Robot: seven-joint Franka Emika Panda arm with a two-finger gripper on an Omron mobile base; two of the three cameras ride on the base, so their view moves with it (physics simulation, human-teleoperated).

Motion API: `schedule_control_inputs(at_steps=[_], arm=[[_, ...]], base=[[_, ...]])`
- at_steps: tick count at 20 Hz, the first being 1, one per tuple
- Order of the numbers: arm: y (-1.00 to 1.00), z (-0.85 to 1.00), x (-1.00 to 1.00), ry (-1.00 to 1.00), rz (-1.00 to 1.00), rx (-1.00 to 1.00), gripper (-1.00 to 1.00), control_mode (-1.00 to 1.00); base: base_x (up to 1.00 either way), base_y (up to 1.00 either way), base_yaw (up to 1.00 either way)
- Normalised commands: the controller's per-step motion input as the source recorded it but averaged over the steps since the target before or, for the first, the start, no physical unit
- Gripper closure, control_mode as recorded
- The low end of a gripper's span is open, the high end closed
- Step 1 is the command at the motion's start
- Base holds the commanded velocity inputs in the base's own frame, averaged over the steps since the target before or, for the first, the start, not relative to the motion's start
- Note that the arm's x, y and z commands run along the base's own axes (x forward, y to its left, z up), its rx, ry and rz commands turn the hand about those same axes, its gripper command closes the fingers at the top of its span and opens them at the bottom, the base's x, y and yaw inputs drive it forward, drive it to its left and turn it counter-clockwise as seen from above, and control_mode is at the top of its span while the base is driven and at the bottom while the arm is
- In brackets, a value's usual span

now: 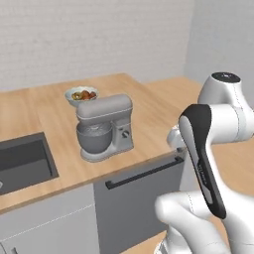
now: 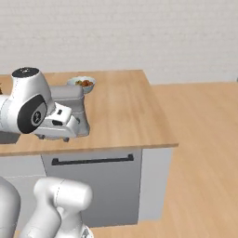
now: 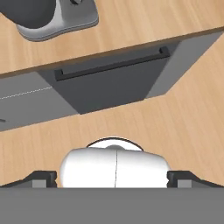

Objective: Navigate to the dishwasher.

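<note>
Dishwasher (image 1: pixel 141 201) sat under the end of the wooden counter (image 1: pixel 144 114), its flat dark grey front closed and a long black bar handle (image 1: pixel 144 172) running across the top of the panel. In the left base view it lay at about 6 o'clock, partly behind the white arm; in the right base view the dishwasher (image 2: pixel 100 186) sat low at about 7 o'clock, and in the hand view the dishwasher (image 3: pixel 111 85) lay at about 12 o'clock, straight ahead of the end effector.

On the counter directly above the panel stood a grey stand mixer (image 1: pixel 104 128) with a metal bowl, upright, near the front edge. Behind it, toward 11 o'clock in the left base view, a small white bowl of food (image 1: pixel 82 94) rested well back from the edge. A dark sink (image 1: pixel 22 161) was set into the counter at 9 o'clock, well apart from the mixer. Lighter grey cabinet fronts (image 1: pixel 47 223) adjoined the dishwasher on its sink side.

The end effector (image 3: pixel 113 177) hung above the wooden floor (image 3: pixel 175 127) in front of the panel, touching nothing. Its two dark fingertips (image 3: pixel 41 178) stood far apart at the bottom of the hand view, so the jaws were spread wide and held nothing.
</note>
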Motion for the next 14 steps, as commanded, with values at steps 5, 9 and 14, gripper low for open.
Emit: schedule_control_inputs(at_steps=[5,9,14], arm=[[0.0,0.0,0.0,0.0,0.0,0.0,-1.0,1.0],[0.0,0.0,0.0,0.0,0.0,0.0,-1.0,1.0],[0.0,0.0,0.0,0.0,0.0,0.0,-1.0,1.0]], base=[[0.57,-0.28,0.21],[0.77,-0.33,0.21],[0.8,-0.24,0.22]])
